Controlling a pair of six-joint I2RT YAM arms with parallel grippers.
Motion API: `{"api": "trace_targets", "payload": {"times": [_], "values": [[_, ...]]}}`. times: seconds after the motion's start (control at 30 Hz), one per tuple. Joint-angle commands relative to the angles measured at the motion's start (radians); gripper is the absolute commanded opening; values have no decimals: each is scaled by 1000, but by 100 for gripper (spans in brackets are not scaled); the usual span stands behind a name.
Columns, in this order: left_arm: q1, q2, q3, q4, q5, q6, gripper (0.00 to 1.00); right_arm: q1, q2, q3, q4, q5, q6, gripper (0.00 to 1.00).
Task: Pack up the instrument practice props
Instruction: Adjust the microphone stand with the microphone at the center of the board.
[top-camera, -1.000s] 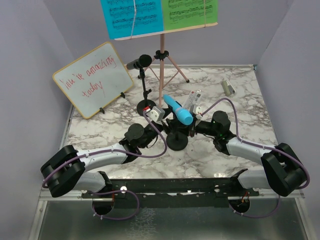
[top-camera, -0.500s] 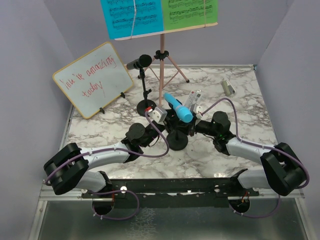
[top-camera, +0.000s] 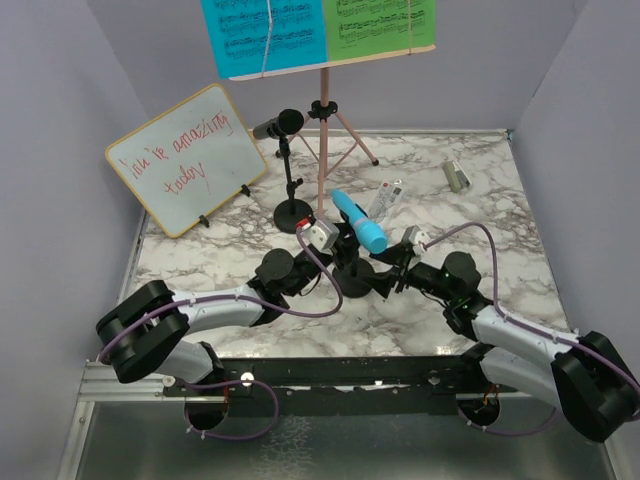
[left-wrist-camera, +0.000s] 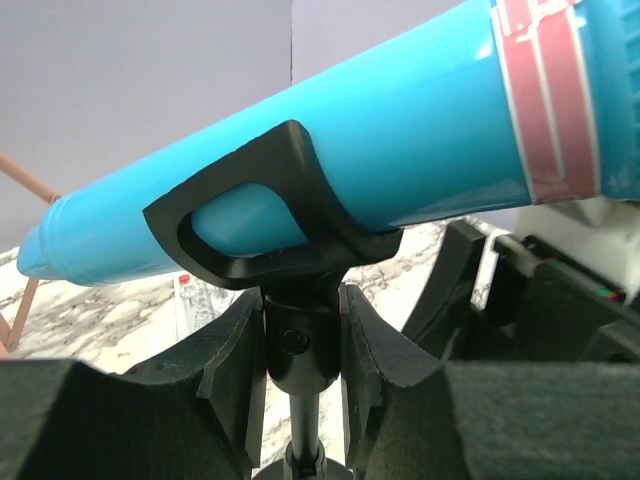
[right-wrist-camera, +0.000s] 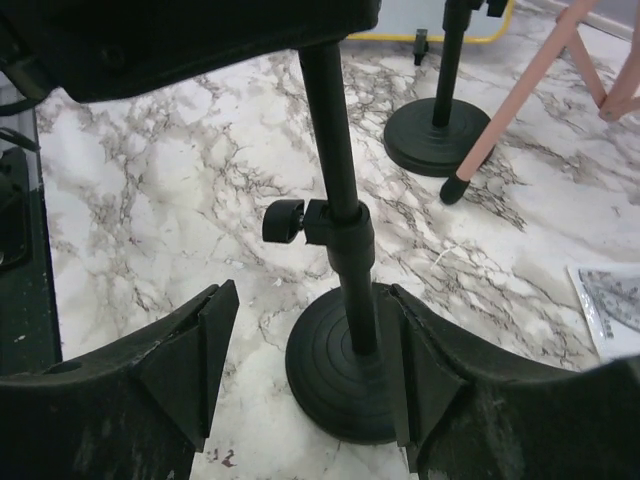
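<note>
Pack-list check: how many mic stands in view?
2. Near mic stand: table centre, holding the blue microphone, left hand gripping its post. Far mic stand: behind it, by the whiteboard, holding the black microphone. None seem hidden.

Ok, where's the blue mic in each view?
Top external: blue mic at centre, tilted on its stand.
Left wrist: blue mic fills the upper frame.
Right wrist: not in it.
Shared landmark: the stand, seen in all three.

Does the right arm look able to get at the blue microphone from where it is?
Probably yes. The blue microphone lies bare on top of its mic holder, above the open right pincer; the left pincer grips only the holder's neck underneath.
</note>
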Motion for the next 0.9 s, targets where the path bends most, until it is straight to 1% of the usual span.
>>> {"api": "trace_targets", "payload": {"times": [0.0,0.3,0.5,0.6,0.67,0.73,0.8,0.87], "values": [[4,50,-16,8,-18,49,0,6,-117,-71,-14,118,95,66],[4,141,-16,30,-62,73,0,7,-341,-115,-154,213,138,70],[4,167,-23,31,-129,100,1,6,-433,-109,-271,208,168,72],[4,177,-23,31,-145,105,5,6,-476,-97,-324,201,190,74],[4,186,-23,32,-159,105,12,6,-498,-76,-374,207,203,76],[4,191,-24,31,-170,106,15,6,-514,-52,-411,199,209,77],[4,195,-23,31,-172,104,22,6,-525,-27,-448,195,222,79],[4,198,-22,32,-170,103,25,7,-528,3,-485,193,236,81]]}}
